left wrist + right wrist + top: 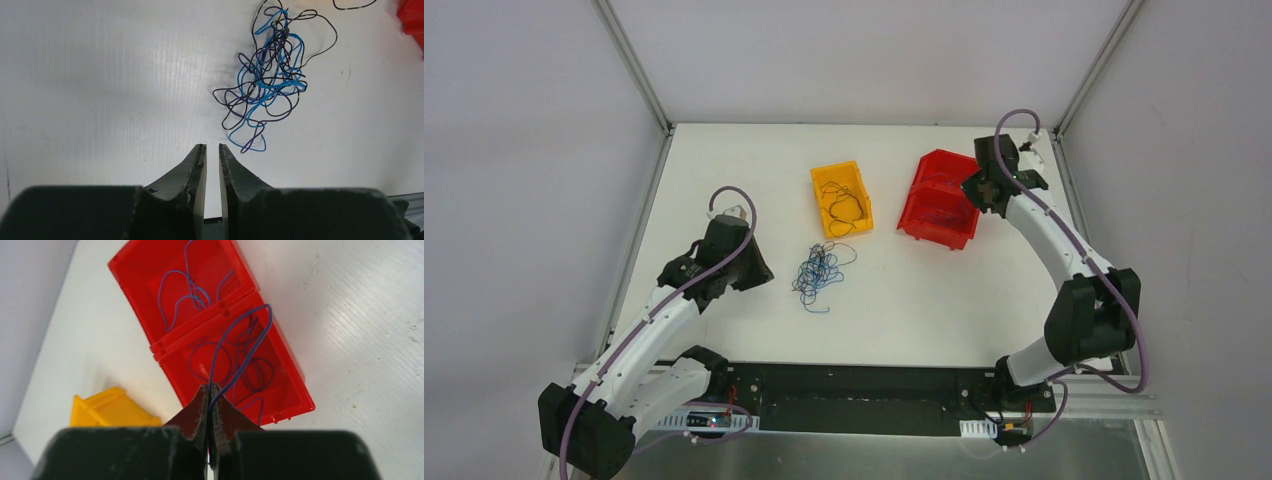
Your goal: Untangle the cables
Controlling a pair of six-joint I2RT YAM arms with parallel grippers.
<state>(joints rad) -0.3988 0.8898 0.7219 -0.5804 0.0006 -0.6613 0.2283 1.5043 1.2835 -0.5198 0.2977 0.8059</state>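
Pinching together closest to the right wrist camera, the right gripper [210, 387] is clamping a thin blue wire [242, 325] between its fingertips. That wire is rising from the tips in a tall narrow loop, its long axis leaning away and to the right over the red bin [295, 382], with the top of the loop reaching the bin's middle divider. The red bin is sitting on the white table [924, 300] with two compartments, and both are holding loose blue wires [180, 290] in curls.

Over on the left side, the left gripper [212, 146] is hovering with its jaws a narrow slit apart, gripping nothing. Just ahead of it and to its right, the tangle of cables [267, 75] is lying on the table, blue, black and purplish strands knotted together. Seen from above, the tangle is stretching lengthwise from just in front of the yellow bin [836, 170] back toward the near edge, slanting slightly left. The yellow bin is holding black wires [844, 205].
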